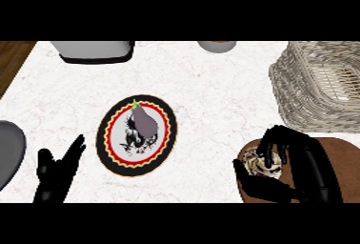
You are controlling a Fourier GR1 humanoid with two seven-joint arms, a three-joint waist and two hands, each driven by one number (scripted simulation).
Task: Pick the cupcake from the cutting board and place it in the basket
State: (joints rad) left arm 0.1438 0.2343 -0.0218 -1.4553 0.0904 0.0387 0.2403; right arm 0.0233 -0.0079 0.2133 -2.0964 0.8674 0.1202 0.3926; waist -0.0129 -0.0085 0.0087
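Cupcake (260,163) is at lower right, over the brown cutting board (346,159) and not yet in the basket. Whether it rests on the board or is raised off it cannot be told. Sweep from the left: a grey rounded object (7,152) is cut off by the left edge, identity unclear. Just beside it, the left hand (55,172) shows at lower left, relaxed, fingers straight and pointing up, holding nothing. Upper left, a pale grey container with a dark base (95,51) is partly cropped. Dark wood (14,55) shows past the corner of the white marbled counter (225,109). At centre is a plate (112,152) with a black rim and a red-and-yellow zigzag band. A purple-grey eggplant (145,121) lies on it, green stem toward the far side. At top, right of centre, is a small grey rounded object (216,45), mostly cropped. At right, the right hand (313,171) grasps the cupcake, fingers curled over its far side, thumb at the near side, and hides much of it. Upper right, the pale wicker basket (302,90) stands just beyond the cutting board, partly out of view.
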